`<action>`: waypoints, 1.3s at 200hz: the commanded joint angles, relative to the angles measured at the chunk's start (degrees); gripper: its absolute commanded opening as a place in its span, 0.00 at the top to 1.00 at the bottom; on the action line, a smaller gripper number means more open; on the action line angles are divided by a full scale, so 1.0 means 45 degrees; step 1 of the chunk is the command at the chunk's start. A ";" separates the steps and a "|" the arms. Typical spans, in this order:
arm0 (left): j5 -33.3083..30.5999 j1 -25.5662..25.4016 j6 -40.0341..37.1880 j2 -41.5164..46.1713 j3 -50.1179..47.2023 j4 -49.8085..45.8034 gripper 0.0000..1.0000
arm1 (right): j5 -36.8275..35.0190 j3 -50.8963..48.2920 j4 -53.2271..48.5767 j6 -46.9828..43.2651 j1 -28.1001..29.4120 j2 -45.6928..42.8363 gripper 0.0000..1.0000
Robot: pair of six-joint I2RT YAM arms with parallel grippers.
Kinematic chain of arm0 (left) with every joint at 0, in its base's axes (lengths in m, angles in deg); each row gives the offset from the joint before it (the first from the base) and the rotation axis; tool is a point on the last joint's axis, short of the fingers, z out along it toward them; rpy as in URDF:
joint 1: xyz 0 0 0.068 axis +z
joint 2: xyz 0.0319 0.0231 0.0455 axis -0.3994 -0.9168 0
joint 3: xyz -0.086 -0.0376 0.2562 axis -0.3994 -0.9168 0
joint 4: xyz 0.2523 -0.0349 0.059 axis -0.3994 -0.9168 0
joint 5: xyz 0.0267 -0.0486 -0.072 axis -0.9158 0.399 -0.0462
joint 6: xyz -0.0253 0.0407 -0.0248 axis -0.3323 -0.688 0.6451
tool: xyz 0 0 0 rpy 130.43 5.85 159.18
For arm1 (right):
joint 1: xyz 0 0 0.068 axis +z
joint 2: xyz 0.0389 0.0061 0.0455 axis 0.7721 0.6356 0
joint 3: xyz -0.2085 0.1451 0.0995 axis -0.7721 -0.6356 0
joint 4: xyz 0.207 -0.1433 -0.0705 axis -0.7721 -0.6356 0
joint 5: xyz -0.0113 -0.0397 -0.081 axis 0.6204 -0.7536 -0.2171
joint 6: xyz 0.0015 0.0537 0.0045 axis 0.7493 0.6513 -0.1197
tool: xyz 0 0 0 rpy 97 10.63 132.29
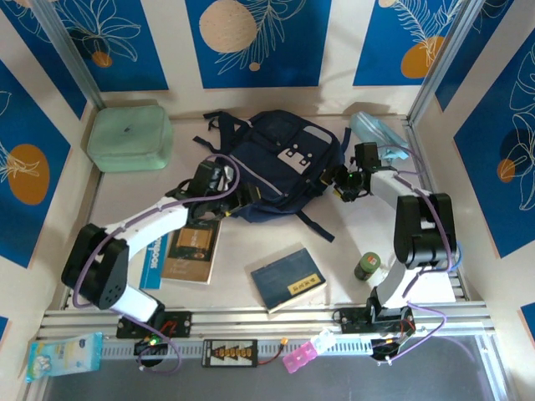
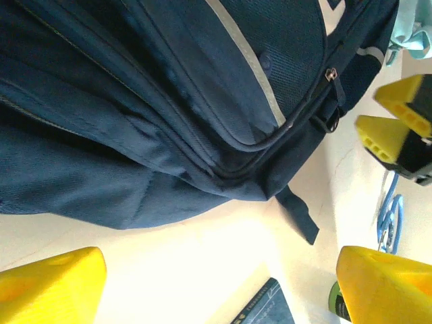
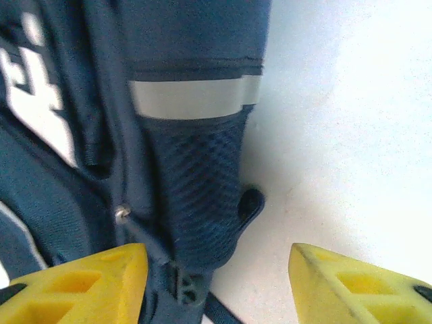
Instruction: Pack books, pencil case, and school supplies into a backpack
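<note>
Navy fabric marks the backpack (image 1: 284, 163), lying at the back middle of the counter (image 1: 351, 242). The left hand (image 2: 216, 287) hangs released at its near left edge, grasping nothing. The right hand (image 3: 216, 280) stands part-spread beside the mesh side pocket (image 3: 202, 189), gripping nothing. A tan book (image 1: 194, 246) and a navy book (image 1: 288, 280) lie flat nearer the arms, and the pale-blue pencil case (image 1: 380, 134) sits back right.
</note>
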 commanded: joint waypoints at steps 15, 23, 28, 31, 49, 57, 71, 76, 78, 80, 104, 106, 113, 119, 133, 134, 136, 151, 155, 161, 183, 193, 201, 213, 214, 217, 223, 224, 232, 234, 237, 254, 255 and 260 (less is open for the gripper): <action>-0.0186 -0.0516 0.0593 -0.0586 0.0339 0.0586 0.12 | 0.1052 0.0860 0.0020 -0.0434 0.0330 0.0979 0.52; -0.0217 -0.0621 0.0570 -0.0653 0.0423 0.0513 0.13 | 0.1146 0.0885 0.0067 -0.0433 0.0390 0.1154 0.55; -0.0226 -0.0642 0.0552 -0.0685 0.0453 0.0479 0.13 | 0.1193 0.0905 0.0107 -0.0418 0.0427 0.1220 0.57; -0.0253 -0.0675 0.0525 -0.0692 0.0469 0.0455 0.13 | 0.1227 0.0903 0.0119 -0.0424 0.0448 0.1264 0.58; -0.0368 -0.0858 0.0489 -0.0751 0.0459 0.0431 0.14 | 0.1516 0.0846 0.0327 -0.0380 0.0475 0.1389 0.66; -0.0454 -0.0993 0.0505 -0.0767 0.0443 0.0478 0.14 | 0.1614 0.0813 0.0433 -0.0373 0.0490 0.1410 0.70; -0.0482 -0.1273 0.0591 -0.0858 0.0362 0.0715 0.15 | 0.1717 0.0788 0.0500 -0.0355 0.0480 0.1401 0.81; -0.0493 -0.1390 0.0624 -0.0921 0.0342 0.0809 0.16 | 0.1751 0.0788 0.0495 -0.0355 0.0470 0.1381 0.85; -0.0498 -0.1436 0.0656 -0.0952 0.0340 0.0858 0.16 | 0.1774 0.0788 0.0514 -0.0345 0.0471 0.1373 0.87; -0.0499 -0.1491 0.0674 -0.0979 0.0320 0.0910 0.16 | 0.1804 0.0788 0.0528 -0.0347 0.0471 0.1361 0.88; -0.0423 -0.1915 0.0898 -0.1560 0.0395 0.1542 0.17 | 0.2131 0.0620 0.0755 -0.0158 0.0451 0.0986 1.00; -0.0417 -0.1933 0.0915 -0.1595 0.0412 0.1622 0.17 | 0.2181 0.0590 0.0803 -0.0130 0.0451 0.0913 1.00; -0.0383 -0.1986 0.0968 -0.1773 0.0464 0.1877 0.18 | 0.2365 0.0475 0.0931 0.0040 0.0434 0.0697 1.00; -0.0381 -0.2019 0.1005 -0.1893 0.0523 0.2073 0.18 | 0.2604 0.0354 0.1067 0.0195 0.0432 0.0466 1.00; -0.0367 -0.2026 0.1035 -0.2112 0.0684 0.2403 0.19 | 0.3116 0.0133 0.1364 0.0665 0.0443 -0.0142 1.00; -0.0365 -0.2019 0.1036 -0.2126 0.0707 0.2423 0.18 | 0.3142 0.0109 0.1381 0.0702 0.0447 -0.0186 1.00; -0.0364 -0.2018 0.1052 -0.2147 0.0725 0.2453 0.18 | 0.3201 0.0081 0.1419 0.0784 0.0450 -0.0278 1.00; -0.0355 -0.2016 0.1040 -0.2184 0.0852 0.2679 0.19 | 0.3520 -0.0122 0.1584 0.1291 0.0521 -0.0983 1.00; -0.0344 -0.2021 0.1036 -0.2180 0.0855 0.2729 0.19 | 0.3538 -0.0146 0.1596 0.1413 0.0546 -0.1159 1.00; -0.0316 -0.2031 0.0966 -0.2180 0.0884 0.2789 0.19 | 0.3556 -0.0169 0.1573 0.1606 0.0586 -0.1395 1.00; -0.0654 -0.1895 0.0390 -0.2103 0.1158 0.2306 0.19 | 0.3573 -0.0217 0.1409 0.2165 0.0760 -0.2045 1.00; -0.0901 -0.1781 0.0014 -0.2102 0.1446 0.1907 0.19 | 0.3468 -0.0282 0.1298 0.2449 0.0819 -0.2329 1.00; -0.1222 -0.1698 -0.0388 -0.2136 0.1712 0.1566 0.19 | 0.3413 -0.0413 0.1294 0.2736 0.0848 -0.2559 1.00; -0.1709 -0.1571 -0.0947 -0.2252 0.2098 0.1115 0.19 | 0.3385 -0.0685 0.1436 0.3176 0.0944 -0.2894 1.00; -0.1739 -0.1557 -0.0990 -0.2265 0.2137 0.1076 0.19 | 0.3384 -0.0710 0.1437 0.3217 0.0951 -0.2920 1.00; -0.1839 -0.1503 -0.1120 -0.2310 0.2269 0.0974 0.19 | 0.3395 -0.0786 0.1496 0.3312 0.0985 -0.2991 1.00; -0.1996 -0.1408 -0.1376 -0.2415 0.2484 0.0772 0.19 | 0.3432 -0.0926 0.1606 0.3536 0.1040 -0.3139 1.00; -0.2019 -0.1387 -0.1429 -0.2444 0.2515 0.0739 0.19 | 0.3437 -0.0948 0.1620 0.3554 0.1048 -0.3159 1.00; -0.2292 -0.1227 -0.1791 -0.2576 0.2812 0.0463 0.19 | 0.3412 -0.1115 0.1754 0.3784 0.1176 -0.3328 1.00; -0.2388 -0.1205 -0.1886 -0.2601 0.2872 0.0391 0.19 | 0.3405 -0.1157 0.1790 0.3834 0.1213 -0.3388 1.00; -0.2511 -0.1134 -0.2026 -0.2650 0.2973 0.0295 0.19 | 0.3393 -0.1208 0.1843 0.3912 0.1259 -0.3443 1.00; -0.3101 -0.0765 -0.2541 -0.2807 0.3416 -0.0274 0.18 | 0.3266 -0.1360 0.2041 0.4241 0.1612 -0.3636 1.00; -0.3129 -0.0753 -0.2559 -0.2806 0.3431 -0.0302 0.18 | 0.3256 -0.1370 0.2052 0.4248 0.1647 -0.3642 1.00; -0.3310 -0.0663 -0.2636 -0.2786 0.3497 -0.0449 0.18 | 0.3198 -0.1370 0.2132 0.4324 0.1758 -0.3641 1.00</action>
